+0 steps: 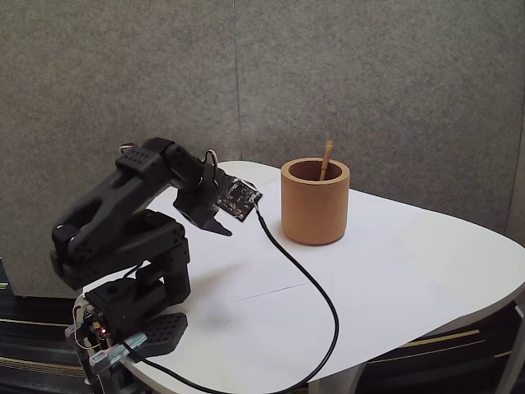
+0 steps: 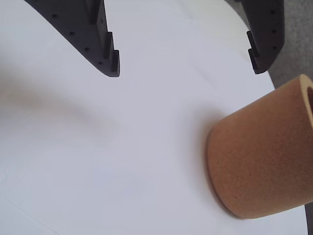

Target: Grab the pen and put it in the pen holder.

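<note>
The pen (image 1: 326,158) stands tilted inside the tan pen holder (image 1: 315,203), its tip poking above the rim, near the back middle of the white table in the fixed view. In the wrist view the pen holder (image 2: 259,161) lies at the lower right, its outer wall facing me. My black gripper (image 1: 220,217) hangs folded back to the left of the cup in the fixed view, a short gap away from it. Seen from the wrist, the gripper (image 2: 186,73) is open with nothing between its fingers (image 2: 105,44), above bare table.
A black cable (image 1: 316,287) runs from the wrist camera board (image 1: 238,199) across the white table (image 1: 410,271) and loops off its front edge. The arm's base (image 1: 123,328) is clamped at the table's left corner. Grey partition walls stand behind.
</note>
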`<move>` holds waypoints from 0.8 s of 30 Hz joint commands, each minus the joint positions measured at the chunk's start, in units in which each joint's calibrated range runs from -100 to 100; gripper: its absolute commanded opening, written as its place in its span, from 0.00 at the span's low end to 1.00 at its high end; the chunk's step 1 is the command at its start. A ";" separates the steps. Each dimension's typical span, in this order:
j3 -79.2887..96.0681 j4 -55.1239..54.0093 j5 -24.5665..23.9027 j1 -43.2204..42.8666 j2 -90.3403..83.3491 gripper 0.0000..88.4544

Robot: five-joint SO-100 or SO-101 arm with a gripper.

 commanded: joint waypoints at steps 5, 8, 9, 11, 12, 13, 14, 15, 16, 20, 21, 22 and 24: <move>9.57 1.69 -0.73 0.20 -7.98 0.43; 11.82 6.61 -0.73 0.20 -9.69 0.43; 12.45 8.56 -0.73 0.20 -10.18 0.43; 13.63 9.58 -0.73 0.20 -10.66 0.43; 13.81 9.83 -0.73 0.13 -10.66 0.43; 14.44 10.17 -0.73 -0.09 -10.66 0.43; 15.43 10.08 -0.73 -0.02 -10.66 0.43; 16.16 9.92 -0.73 0.05 -10.66 0.43; 16.43 9.83 -0.73 0.05 -10.66 0.43; 16.43 9.83 -0.67 0.05 -10.66 0.43; 16.43 9.83 -0.62 0.05 -10.66 0.43; 16.43 9.83 -0.62 0.05 -10.66 0.43; 16.43 9.83 -0.73 0.05 -10.66 0.43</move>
